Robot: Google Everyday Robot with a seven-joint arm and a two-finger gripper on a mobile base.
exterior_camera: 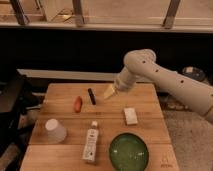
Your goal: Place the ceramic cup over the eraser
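Observation:
The ceramic cup is a small plain white cup standing mouth down near the front left of the wooden table. The eraser, a narrow black bar, lies flat near the table's back, left of the middle. My gripper hangs over the back of the table just right of the eraser. It is open, with nothing between its fingers, and it is far from the cup. The white arm reaches in from the right.
An orange-red oblong thing lies just left of the eraser. A flat white block sits right of the middle. A white labelled bottle lies at the front, beside a green bowl. A dark wall runs behind the table.

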